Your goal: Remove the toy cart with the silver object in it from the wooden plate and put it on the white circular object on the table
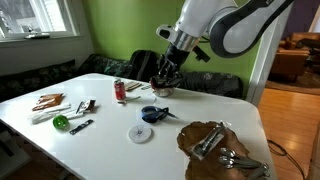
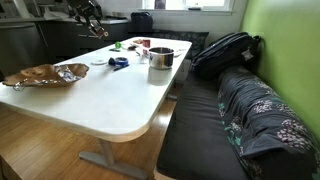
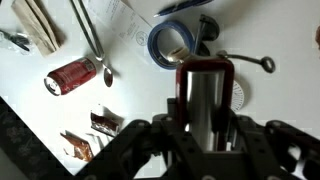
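1. Cart (image 3: 206, 65): one, with red trim in the wrist view, held in the air clear of the table and off the plate (image 1: 195, 138).
2. Silver piece (image 3: 205, 100): one, standing upright inside the cart.
3. Gripper (image 3: 205, 125): one, its fingers pinching the cart from both sides. In both exterior views it hangs above the tabletop.
4. Disc (image 3: 240, 95): one, flat on the table. In the wrist view it shows at 3 o'clock of the cart, partly hidden behind it. In an exterior view the disc (image 1: 139, 133) lies at 7 o'clock of the gripper.
5. Plate: one, at 4 o'clock of the disc in that view. It bears several silver utensils (image 1: 215, 146), too tangled to count.
6. Blue ring (image 3: 172, 42): one, at 11 o'clock of the cart in the wrist view.
7. Can (image 3: 72, 75): one, red, standing upright at 9 o'clock of the cart, with one spoon (image 3: 106, 72) just beside it.
8. Pot (image 2: 160, 58): one, near the table's bench-side edge.
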Action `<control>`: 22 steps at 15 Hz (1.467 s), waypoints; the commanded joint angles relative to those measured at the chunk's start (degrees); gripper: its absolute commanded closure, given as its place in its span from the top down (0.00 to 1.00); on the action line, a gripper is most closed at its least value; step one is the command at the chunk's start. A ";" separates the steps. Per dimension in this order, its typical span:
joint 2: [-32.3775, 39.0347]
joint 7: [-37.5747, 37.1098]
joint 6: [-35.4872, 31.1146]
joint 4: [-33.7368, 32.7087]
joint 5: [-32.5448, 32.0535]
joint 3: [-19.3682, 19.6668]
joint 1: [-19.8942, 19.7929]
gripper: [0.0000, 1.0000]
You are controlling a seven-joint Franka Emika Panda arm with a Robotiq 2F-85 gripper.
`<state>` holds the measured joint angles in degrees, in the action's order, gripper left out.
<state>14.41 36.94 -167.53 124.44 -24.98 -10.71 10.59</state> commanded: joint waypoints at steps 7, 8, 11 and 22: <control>11.20 20.99 16.79 -11.30 18.57 -14.41 -5.16 0.17; 12.97 20.06 21.35 -13.93 16.93 -12.02 -3.20 0.17; 17.84 20.15 36.05 -23.02 14.94 -8.26 -0.48 0.17; 26.95 11.49 44.16 -39.85 12.97 -3.06 5.86 0.17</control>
<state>38.01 54.73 -123.42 88.80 -9.49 -17.02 12.61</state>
